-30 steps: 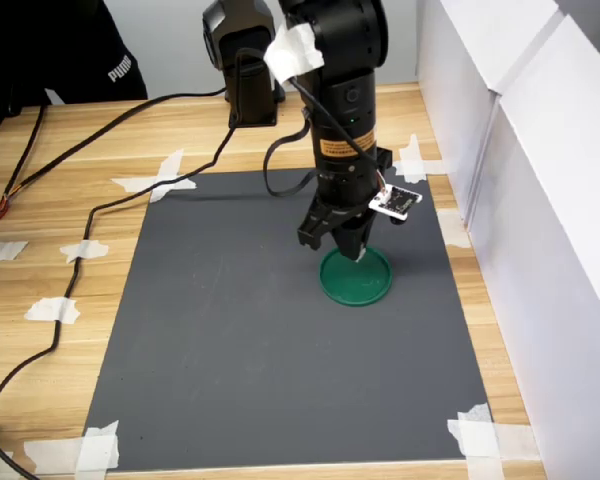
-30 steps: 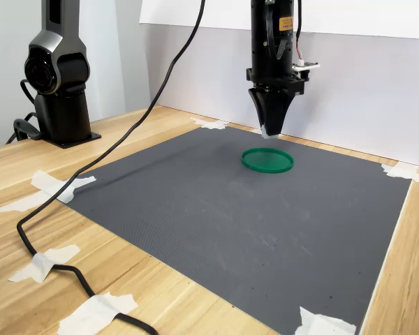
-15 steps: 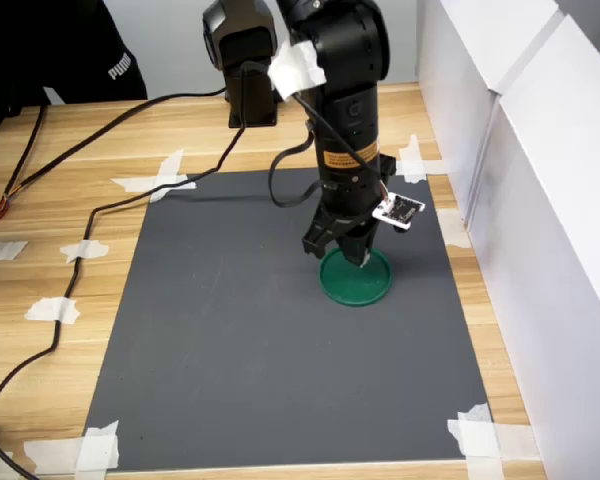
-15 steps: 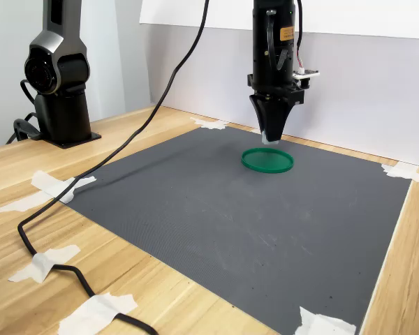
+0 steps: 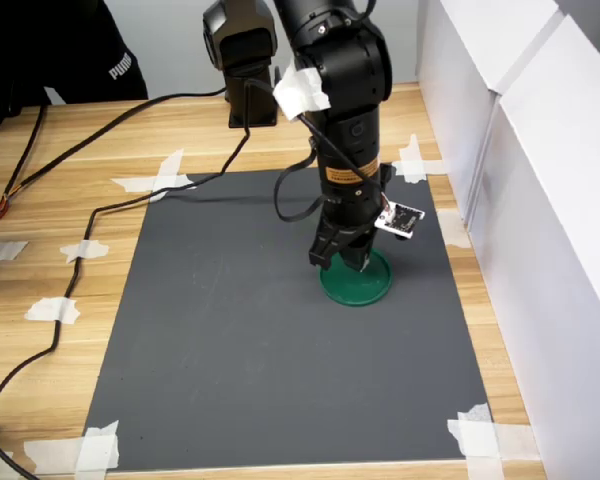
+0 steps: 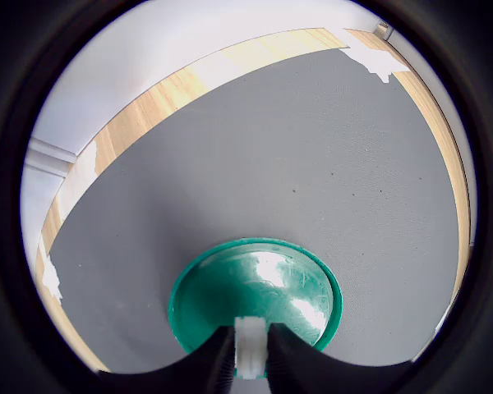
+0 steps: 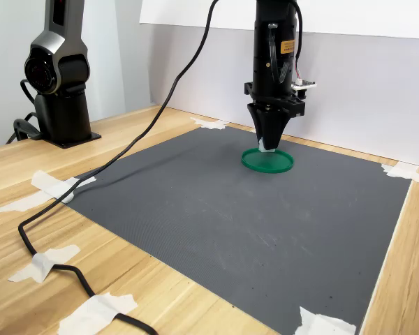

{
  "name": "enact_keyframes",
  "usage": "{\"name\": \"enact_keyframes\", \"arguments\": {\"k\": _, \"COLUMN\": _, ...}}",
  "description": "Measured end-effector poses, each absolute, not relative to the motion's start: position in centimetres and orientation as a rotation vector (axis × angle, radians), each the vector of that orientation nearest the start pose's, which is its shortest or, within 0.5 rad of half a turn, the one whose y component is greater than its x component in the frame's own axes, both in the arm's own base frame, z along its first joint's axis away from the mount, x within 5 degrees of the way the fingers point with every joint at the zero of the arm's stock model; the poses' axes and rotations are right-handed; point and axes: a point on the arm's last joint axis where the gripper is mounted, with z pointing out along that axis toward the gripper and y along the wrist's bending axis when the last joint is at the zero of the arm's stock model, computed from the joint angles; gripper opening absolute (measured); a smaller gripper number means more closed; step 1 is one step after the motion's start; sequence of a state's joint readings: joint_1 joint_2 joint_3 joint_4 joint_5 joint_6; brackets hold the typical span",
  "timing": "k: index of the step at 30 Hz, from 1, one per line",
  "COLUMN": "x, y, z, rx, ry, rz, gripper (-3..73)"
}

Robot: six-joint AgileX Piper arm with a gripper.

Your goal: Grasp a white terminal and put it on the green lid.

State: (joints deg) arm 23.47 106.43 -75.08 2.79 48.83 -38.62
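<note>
The green lid (image 5: 361,281) lies flat on the dark grey mat, seen in both exterior views and as a round green lid (image 6: 279,283) in the wrist view. My gripper (image 5: 346,264) points straight down over it, the fingertips just above the lid surface. In the wrist view the white terminal (image 6: 249,346) is between the two black fingers (image 6: 211,355), and the gripper (image 6: 250,361) is opening around it. From the second exterior view the gripper (image 7: 267,145) hangs over the lid (image 7: 272,160), with a pale bit of the terminal (image 7: 264,145) at its tip.
The grey mat (image 5: 240,330) is taped to a wooden table at its corners (image 5: 480,435). A second black arm base (image 5: 242,55) stands at the back, with a black cable (image 5: 100,205) trailing across the first exterior view's left. White panels (image 5: 540,200) wall the first exterior view's right.
The gripper has come down toward the green lid, now opening around the white terminal; its tip now sits just above the lid surface.
</note>
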Motion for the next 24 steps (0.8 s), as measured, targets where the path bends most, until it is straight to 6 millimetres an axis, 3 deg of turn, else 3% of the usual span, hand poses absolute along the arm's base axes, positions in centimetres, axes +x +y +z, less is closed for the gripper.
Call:
{"name": "enact_keyframes", "arguments": {"k": 6, "x": 34.3, "y": 15.2, "z": 20.4, "rx": -1.454, "ry": 2.478, "rz": 0.006, "gripper": 43.2}}
{"name": "enact_keyframes", "arguments": {"k": 13, "x": 34.1, "y": 15.1, "z": 21.9, "rx": -1.355, "ry": 2.472, "rz": 0.01, "gripper": 46.5}}
{"name": "enact_keyframes", "arguments": {"k": 17, "x": 33.5, "y": 14.6, "z": 25.2, "rx": -1.192, "ry": 2.421, "rz": 0.015, "gripper": 38.7}}
{"name": "enact_keyframes", "arguments": {"k": 24, "x": 31.7, "y": 10.4, "z": 32.2, "rx": -0.929, "ry": 2.315, "rz": 0.003, "gripper": 7.1}}
